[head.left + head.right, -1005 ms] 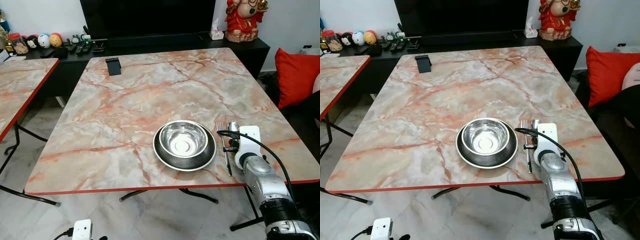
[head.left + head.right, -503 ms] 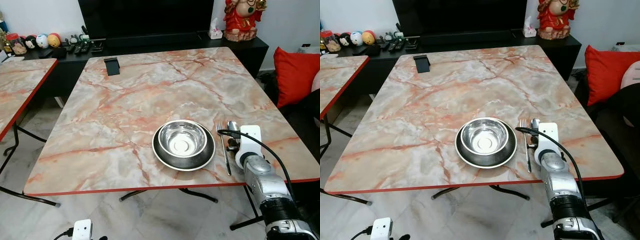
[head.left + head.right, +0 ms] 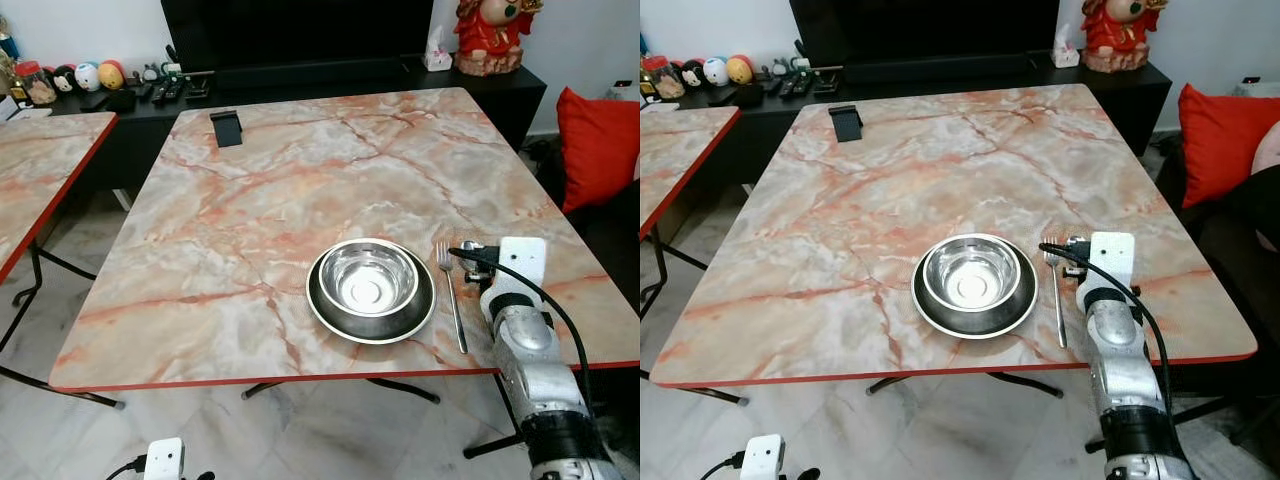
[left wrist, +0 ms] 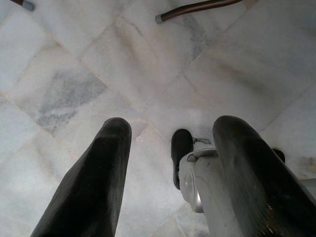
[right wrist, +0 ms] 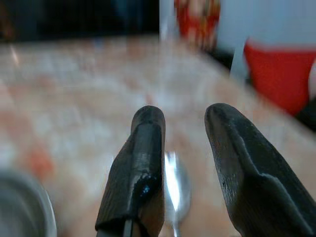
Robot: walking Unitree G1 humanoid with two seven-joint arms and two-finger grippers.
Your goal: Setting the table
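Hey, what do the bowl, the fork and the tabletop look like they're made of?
The bowl looks like polished stainless steel: bright, mirror-like inside. The fork looks like the same shiny silver metal. The tabletop has a glossy pink-and-grey marble pattern with a thin red edge; that hints at a printed laminate rather than stone, though I can't be sure.

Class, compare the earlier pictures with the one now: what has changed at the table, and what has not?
The right claw has shifted to the robot's right, farther from the fork, and stands open over the spoon on the table. Bowl, plate and fork lie as before. The left claw hangs idle, open.
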